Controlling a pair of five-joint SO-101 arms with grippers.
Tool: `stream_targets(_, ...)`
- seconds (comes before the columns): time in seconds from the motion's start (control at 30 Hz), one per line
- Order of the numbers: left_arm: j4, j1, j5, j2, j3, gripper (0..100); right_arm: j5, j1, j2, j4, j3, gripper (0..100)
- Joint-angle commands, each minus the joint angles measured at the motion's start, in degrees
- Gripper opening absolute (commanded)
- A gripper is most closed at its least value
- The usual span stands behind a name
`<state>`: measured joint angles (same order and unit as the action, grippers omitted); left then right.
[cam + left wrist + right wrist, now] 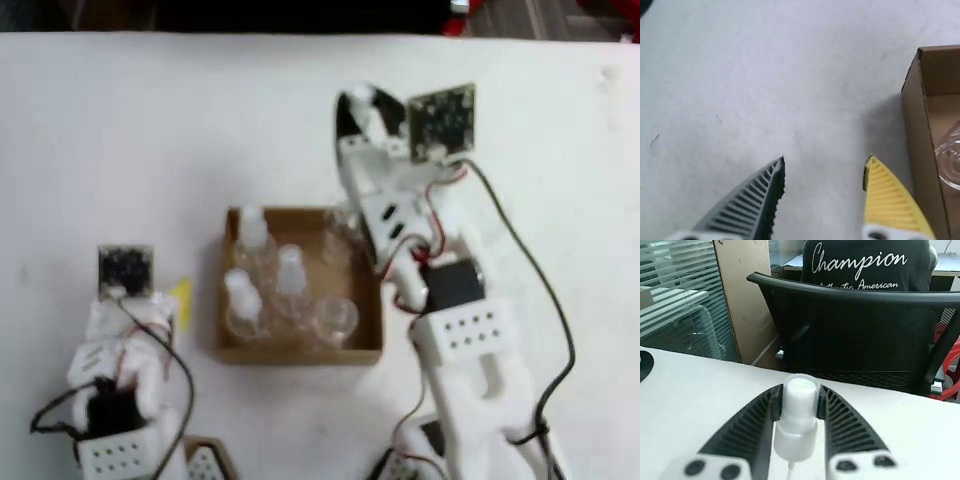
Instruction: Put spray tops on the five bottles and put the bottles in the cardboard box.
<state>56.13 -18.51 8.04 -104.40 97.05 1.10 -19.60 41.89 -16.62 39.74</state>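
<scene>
1. The left gripper [826,160] is nearest, at the near-left side of the cardboard box [300,350]. Its grey and yellow fingers are spread well apart. Nothing is held between them, and the white table [765,75] is seen below the gap.
2. The yellow finger [887,200] is positioned near the left wall of the box. Contact with the wall cannot be determined.
3. The cardboard box is set open-topped on the table, between the two arms.
4. Clear bottles [290,275] are stood upright inside the box. Three of them, in the left and middle part of the box, are fitted with white tops. An open bottle [335,318], with no top fitted, is located in the near-right corner of the box.
5. The far-right corner of the box is partly covered by the right arm [400,215], which is extended along the right side of the box. The contents of that corner cannot be made out.
6. The right gripper [801,395] is located beyond the far side of the box. Its two black fingers are closed on a spray top [796,437], which is gripped from both sides. The clear-capped head of the spray top is pointed away from the wrist and reaches the fingertips.
7. A black mesh chair [865,330] is seen past the table edge farthest from the box.
</scene>
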Motion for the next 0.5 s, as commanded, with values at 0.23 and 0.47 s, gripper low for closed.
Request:
stream_targets(0.23, 0.35, -0.48, 0.70, -0.48, -0.09, 24, 0.79, -0.13, 1.45, 1.63, 4.22, 1.5)
stream_targets(0.47, 0.35, -0.48, 0.70, -0.48, -0.09, 24, 0.79, -0.57, 9.45, 1.98, 11.43, 1.5)
